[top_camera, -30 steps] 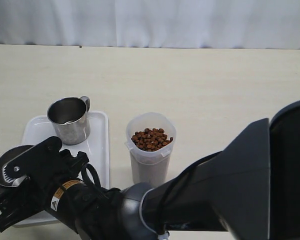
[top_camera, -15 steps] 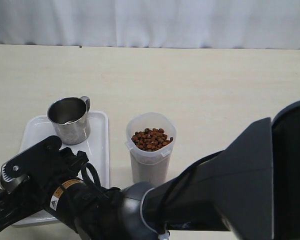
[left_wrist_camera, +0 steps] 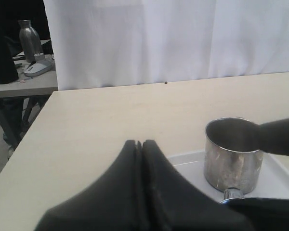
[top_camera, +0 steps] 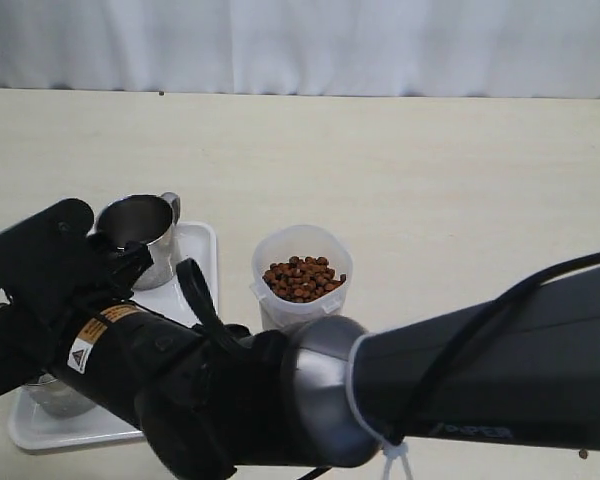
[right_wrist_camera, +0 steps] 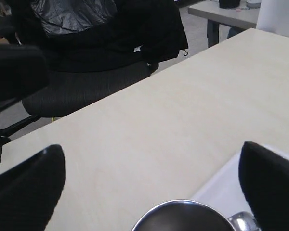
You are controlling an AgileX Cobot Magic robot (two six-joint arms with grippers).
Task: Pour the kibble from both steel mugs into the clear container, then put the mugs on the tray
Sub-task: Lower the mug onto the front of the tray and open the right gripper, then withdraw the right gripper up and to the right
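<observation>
Two shiny steel mugs point(top_camera: 138, 224) on flat white plastic tray point(top_camera: 198, 243).
Right jaws released over near mug point(right_wrist_camera: 183, 217); left jaws clenched, empty.

Nearer steel mug point(top_camera: 55, 398) mostly behind the dark arm point(top_camera: 200, 390); tray's point(top_camera: 195, 255) front part too

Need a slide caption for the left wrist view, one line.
Left claw shut and empty; ahead, one steel mug stands upright on the white tray.
</observation>
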